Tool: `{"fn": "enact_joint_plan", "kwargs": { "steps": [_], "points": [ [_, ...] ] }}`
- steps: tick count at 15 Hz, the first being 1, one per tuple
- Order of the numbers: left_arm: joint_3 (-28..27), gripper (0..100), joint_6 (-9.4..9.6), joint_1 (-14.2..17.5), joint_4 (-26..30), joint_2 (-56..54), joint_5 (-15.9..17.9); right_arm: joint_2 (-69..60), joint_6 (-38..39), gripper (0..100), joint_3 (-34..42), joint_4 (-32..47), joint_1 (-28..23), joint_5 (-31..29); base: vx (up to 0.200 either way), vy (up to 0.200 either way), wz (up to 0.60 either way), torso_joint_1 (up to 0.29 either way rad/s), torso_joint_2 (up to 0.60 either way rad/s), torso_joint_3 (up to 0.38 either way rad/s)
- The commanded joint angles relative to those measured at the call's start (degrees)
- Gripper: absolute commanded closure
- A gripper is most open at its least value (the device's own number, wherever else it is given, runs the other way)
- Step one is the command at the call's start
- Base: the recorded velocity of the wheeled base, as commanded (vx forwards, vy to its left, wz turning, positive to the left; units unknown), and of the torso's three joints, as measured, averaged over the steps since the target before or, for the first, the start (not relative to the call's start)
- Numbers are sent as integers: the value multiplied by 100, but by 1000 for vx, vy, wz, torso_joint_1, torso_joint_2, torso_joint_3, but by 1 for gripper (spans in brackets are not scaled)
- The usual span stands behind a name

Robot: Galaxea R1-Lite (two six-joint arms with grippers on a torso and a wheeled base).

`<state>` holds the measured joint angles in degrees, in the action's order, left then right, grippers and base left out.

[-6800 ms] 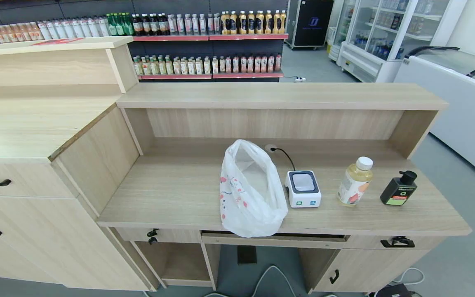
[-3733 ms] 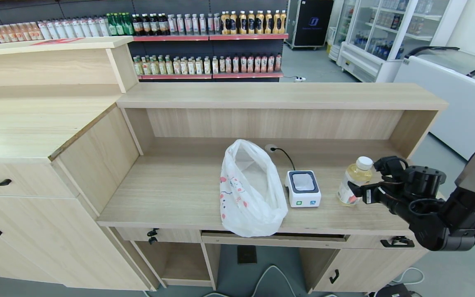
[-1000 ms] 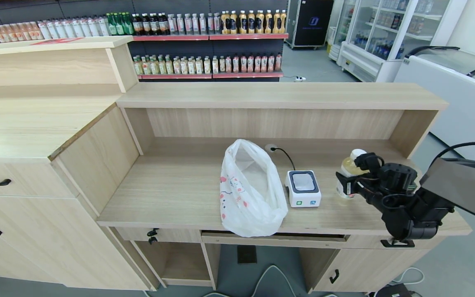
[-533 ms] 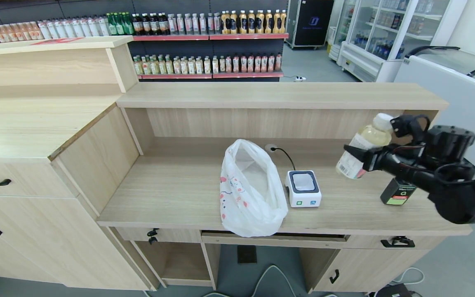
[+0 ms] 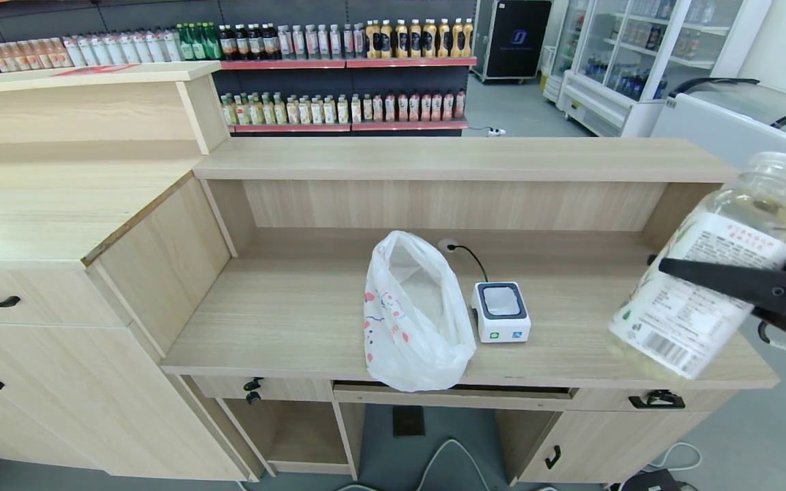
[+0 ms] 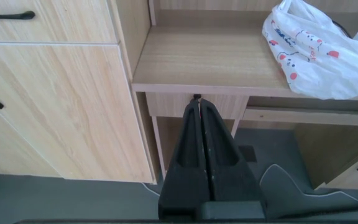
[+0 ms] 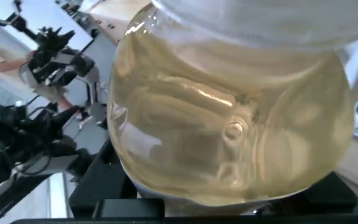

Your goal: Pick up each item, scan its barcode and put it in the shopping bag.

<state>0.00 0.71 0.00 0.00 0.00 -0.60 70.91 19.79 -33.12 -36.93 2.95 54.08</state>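
Where the right tool [image 5: 681,274] clamps it, the bottle [image 5: 693,329] tilts aloft.

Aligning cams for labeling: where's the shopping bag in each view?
Head view: shopping bag at mid-counter, just left of the scanner.
Left wrist view: bag lying on the counter, beyond the left claw.
Right wrist view: not in it; the gripped bottle sits close to the lens.
Shared landmark: the counter top, also.
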Motion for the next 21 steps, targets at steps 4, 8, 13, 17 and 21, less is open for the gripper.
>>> {"fn": "enact_joint_plan", "kwargs": {
  "steps": [4, 8, 13, 17, 21],
  "points": [
    [0, 100, 0, 0, 0, 0, -2, -877, 746, 100, -116, 432, 1182, 41, 0, 0, 0, 0, 0, 0],
    [0, 100, 0, 0, 0, 0, -2, -860, 1168, 100, -335, 449, 1577, 33, 0, 0, 0, 0, 0, 0],
    [0, 100, 0, 0, 0, 0, -2, -869, 1563, 100, -643, 792, 1577, 24, 0, 0, 0, 0, 0, 0],
    [0, 100, 0, 0, 0, 0, -2, -877, 1563, 100, -634, 889, 1568, -187, 0, 0, 0, 0, 0, 0],
    [0, 100, 0, 0, 0, 0, -2, -930, 1563, 100, -871, 1522, 1964, -1294, 0, 0, 0, 0, 0, 0]
  ]
}}
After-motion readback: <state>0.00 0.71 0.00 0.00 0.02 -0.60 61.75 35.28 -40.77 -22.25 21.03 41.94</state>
